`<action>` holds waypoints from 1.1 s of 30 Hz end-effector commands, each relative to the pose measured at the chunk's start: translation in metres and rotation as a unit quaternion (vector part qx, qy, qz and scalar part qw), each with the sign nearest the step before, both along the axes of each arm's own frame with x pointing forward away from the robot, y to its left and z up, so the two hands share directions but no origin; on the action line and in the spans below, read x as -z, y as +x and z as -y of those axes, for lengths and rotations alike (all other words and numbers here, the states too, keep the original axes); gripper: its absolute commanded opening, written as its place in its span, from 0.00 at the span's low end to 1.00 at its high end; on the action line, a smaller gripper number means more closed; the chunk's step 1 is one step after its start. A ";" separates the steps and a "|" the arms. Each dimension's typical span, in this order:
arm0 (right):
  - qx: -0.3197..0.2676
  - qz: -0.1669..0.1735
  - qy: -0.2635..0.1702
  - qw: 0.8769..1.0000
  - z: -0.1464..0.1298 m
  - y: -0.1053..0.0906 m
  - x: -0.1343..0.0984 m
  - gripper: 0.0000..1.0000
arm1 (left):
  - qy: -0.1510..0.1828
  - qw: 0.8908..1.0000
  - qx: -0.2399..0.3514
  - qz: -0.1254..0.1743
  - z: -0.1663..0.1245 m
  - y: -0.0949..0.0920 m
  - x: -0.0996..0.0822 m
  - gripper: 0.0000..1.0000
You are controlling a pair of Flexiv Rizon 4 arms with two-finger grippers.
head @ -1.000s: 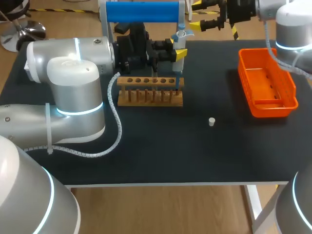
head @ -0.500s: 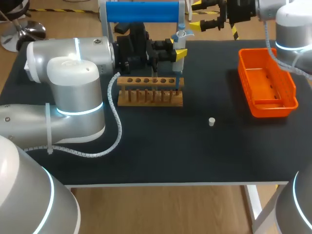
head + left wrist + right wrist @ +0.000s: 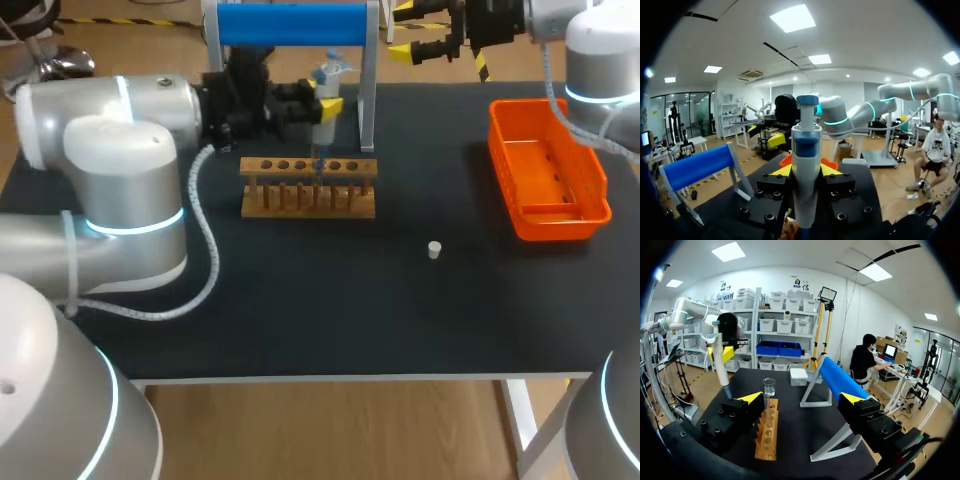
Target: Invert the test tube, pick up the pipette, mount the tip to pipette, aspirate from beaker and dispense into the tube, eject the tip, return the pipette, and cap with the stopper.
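Note:
My left gripper (image 3: 322,103) is shut on the white and blue pipette (image 3: 323,90), which stands upright with its lower end just above the middle of the wooden tube rack (image 3: 308,190). In the left wrist view the pipette (image 3: 805,160) fills the gap of that gripper (image 3: 806,172). My right gripper (image 3: 425,38) hangs open and holds nothing, past the table's far edge. From the right wrist view, the gripper (image 3: 802,398) looks along the rack (image 3: 767,432) to a clear beaker (image 3: 769,386) at its far end. A small white stopper (image 3: 434,249) lies on the mat.
An orange tray (image 3: 548,172) sits at the right side of the table. A stand with a blue roller (image 3: 292,24) rises behind the rack, close to the pipette. The black mat (image 3: 400,310) in front of the rack holds only the stopper.
My left arm has carried the pipette to the left, from the rack's right end to over its middle. The right arm has not moved.

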State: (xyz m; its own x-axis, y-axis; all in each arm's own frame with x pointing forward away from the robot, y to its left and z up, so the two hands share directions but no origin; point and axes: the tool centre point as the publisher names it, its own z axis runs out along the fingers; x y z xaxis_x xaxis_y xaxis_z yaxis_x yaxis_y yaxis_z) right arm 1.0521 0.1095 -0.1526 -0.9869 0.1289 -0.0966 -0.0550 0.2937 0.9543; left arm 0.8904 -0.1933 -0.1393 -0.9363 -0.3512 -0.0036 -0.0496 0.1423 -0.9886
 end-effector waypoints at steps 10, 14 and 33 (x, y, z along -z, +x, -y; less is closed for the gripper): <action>-0.001 -0.001 -0.002 1.000 0.001 0.000 -0.001 1.00 | 0.052 0.996 -0.073 -0.012 -0.094 0.036 -0.006 0.00; -0.001 -0.001 -0.002 1.000 0.001 0.000 -0.001 1.00 | 0.063 0.992 -0.111 -0.016 -0.108 0.052 -0.004 0.00; -0.001 -0.001 -0.002 1.000 0.001 0.000 -0.001 1.00 | 0.097 0.961 -0.255 -0.042 -0.124 0.121 0.000 0.00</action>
